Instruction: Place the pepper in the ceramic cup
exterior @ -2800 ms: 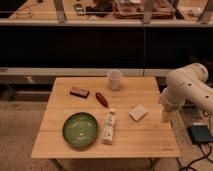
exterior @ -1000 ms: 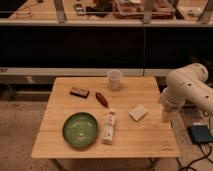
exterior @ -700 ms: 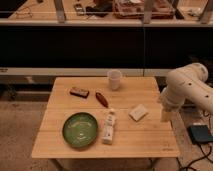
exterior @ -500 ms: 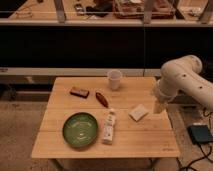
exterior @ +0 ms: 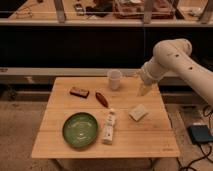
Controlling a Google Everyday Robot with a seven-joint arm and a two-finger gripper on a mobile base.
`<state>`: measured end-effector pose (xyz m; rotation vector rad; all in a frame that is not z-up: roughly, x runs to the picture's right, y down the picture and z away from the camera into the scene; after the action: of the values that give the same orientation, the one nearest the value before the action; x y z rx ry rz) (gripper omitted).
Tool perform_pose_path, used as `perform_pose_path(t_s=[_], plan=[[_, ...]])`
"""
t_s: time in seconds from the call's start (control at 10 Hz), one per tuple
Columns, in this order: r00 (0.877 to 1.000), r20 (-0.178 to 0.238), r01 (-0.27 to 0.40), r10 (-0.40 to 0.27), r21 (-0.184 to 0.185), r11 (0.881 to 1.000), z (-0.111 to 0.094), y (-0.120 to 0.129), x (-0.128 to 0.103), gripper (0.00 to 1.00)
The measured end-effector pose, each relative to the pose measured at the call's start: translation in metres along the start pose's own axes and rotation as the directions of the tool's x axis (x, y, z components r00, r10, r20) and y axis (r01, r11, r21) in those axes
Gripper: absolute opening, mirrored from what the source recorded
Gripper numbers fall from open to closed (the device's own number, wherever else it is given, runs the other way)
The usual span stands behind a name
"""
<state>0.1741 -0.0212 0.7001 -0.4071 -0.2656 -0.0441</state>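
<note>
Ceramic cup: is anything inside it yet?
Nothing shows in the mouth of the ceramic cup; its near wall hides the bottom. The pepper lies on the table, apart from the cup. The gripper hangs open to the cup's right.

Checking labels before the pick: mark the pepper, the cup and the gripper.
pepper (exterior: 101, 98): camera view, middle of its body.
cup (exterior: 115, 80): camera view, its side wall.
gripper (exterior: 145, 89): camera view, between its fingertips, over the right rear corner of the table (exterior: 155, 136).
</note>
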Motion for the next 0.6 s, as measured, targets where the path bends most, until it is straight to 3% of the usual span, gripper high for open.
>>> perform_pose_path(t_s=[0.3,0.5,0.6], plan=[[1.0,0.014,0.023,-0.023,0.017,1.0,0.001,-0.003,-0.002,0.65],[0.993,0.015,0.118,-0.119,0.067,0.991,0.004,-0.017,0.0,0.65],[0.98,0.017,0.197,-0.2,0.106,0.975,0.005,-0.029,-0.002,0.65]])
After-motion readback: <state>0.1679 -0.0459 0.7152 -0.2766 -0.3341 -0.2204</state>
